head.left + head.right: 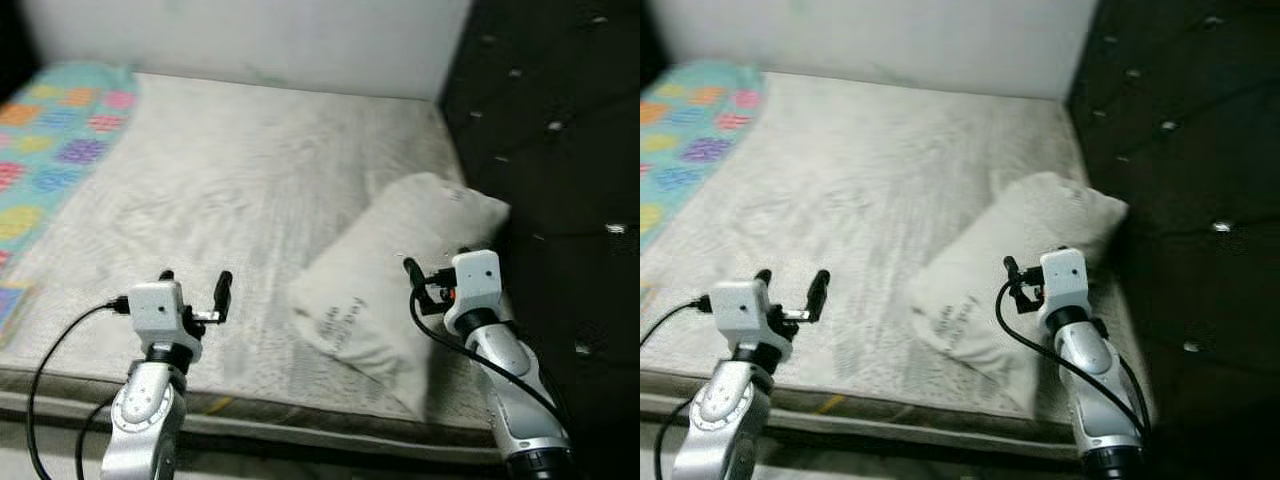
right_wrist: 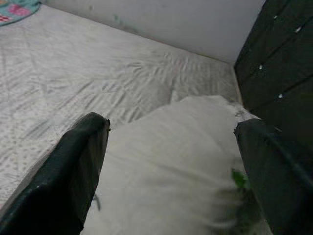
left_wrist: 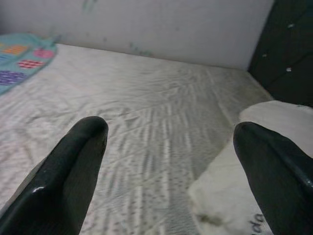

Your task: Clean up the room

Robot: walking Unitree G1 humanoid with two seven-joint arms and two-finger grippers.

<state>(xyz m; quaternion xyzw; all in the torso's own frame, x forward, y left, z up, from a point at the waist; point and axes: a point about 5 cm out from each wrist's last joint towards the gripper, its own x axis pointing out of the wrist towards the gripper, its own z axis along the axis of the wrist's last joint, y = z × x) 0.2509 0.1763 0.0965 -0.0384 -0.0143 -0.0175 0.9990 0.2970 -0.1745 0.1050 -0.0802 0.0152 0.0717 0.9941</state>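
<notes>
1. Pillow first: the white rectangular pillow with grey printed lettering lies askew on the bare grey-white mattress, with one corner near the black tufted headboard and its opposite corner pointing toward the mattress's near edge.
2. The right gripper hovers at the pillow's near right side with its two black fingers spread wide, holding nothing. The pillow's soft bulk sits between them in the wrist view.
3. The left gripper hangs over the bare mattress, just left of the pillow, also wide open and empty.
4. Judging from this, the step in hand is grasping the pillow to straighten it against the headboard.
5. To do it well, lower the right gripper so the fingers pinch a firm fold of fabric and stuffing, not just the slack cover.
6. Bring the left gripper to the lettered corner, so the limp pillow lifts evenly rather than drooping.
7. The multicoloured patterned blanket lies well apart on the far left and is a likely later job.
</notes>
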